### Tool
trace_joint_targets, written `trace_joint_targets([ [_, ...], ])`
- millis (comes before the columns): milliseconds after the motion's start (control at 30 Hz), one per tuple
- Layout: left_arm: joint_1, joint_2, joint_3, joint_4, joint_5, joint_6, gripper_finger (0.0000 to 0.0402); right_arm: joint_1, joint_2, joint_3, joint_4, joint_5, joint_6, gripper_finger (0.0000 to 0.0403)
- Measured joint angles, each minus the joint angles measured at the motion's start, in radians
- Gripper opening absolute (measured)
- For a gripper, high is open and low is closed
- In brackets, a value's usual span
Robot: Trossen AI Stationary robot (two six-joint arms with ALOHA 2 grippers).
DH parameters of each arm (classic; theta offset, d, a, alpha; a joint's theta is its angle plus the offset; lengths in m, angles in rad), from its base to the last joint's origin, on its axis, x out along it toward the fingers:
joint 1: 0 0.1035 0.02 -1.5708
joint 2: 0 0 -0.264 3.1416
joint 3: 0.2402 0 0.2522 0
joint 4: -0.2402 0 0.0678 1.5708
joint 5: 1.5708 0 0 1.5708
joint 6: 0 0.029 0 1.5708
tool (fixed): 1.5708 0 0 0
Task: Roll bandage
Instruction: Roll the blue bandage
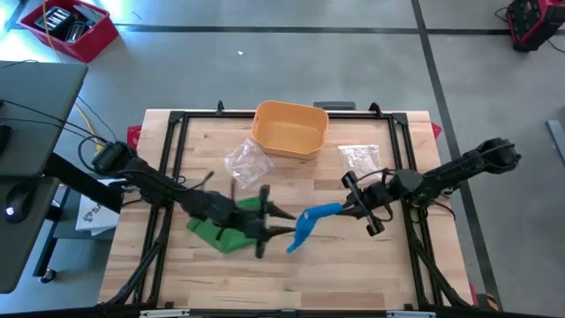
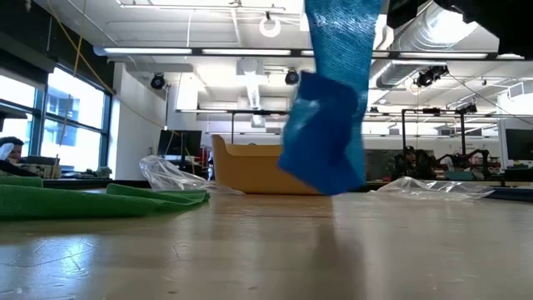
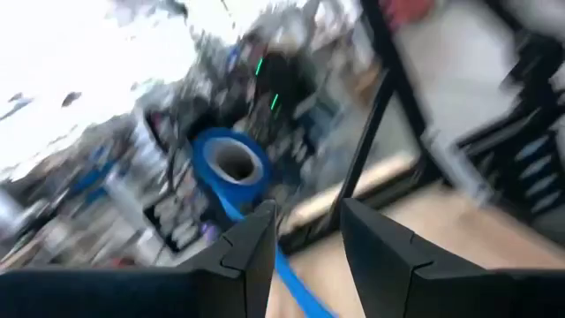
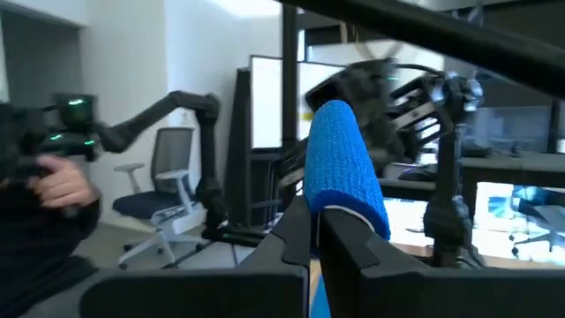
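The blue bandage is partly wound into a hollow roll. Its loose strip hangs down, its lower end clear of the table. My right gripper is shut on the roll, right of the table's middle. My left gripper is held level and open near the strip's upper part. The strip runs down through the gap between its fingers. My right gripper pinches the roll's near end between its two fingertips, coming from the table's right side. The roll sticks out past the fingertips, lifted clear of the table, with the strip hanging from it. My left gripper has the strip close beside one finger; I cannot tell whether they touch.
A green cloth lies on the table under the left arm. An orange basket stands at the far middle. Clear plastic bags lie on either side of it. A black frame edges the tabletop.
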Motion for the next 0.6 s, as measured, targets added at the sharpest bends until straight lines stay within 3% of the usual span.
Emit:
trace_joint_targets([
  [167, -0.022, 0.032, 0.128, -0.212, -0.177, -0.076, 0.0127, -0.014, 0.000, 0.000, -0.016, 0.093, -0.006, 0.0000],
  [400, -0.037, -0.015, 0.156, -0.221, -0.290, -0.121, 0.0127, -0.018, 0.000, 0.000, -0.036, 0.123, -0.031, 0.0000],
  [600, -0.059, -0.107, 0.145, -0.359, -0.257, -0.262, 0.0127, -0.015, 0.000, 0.001, -0.065, 0.181, -0.061, 0.0000],
])
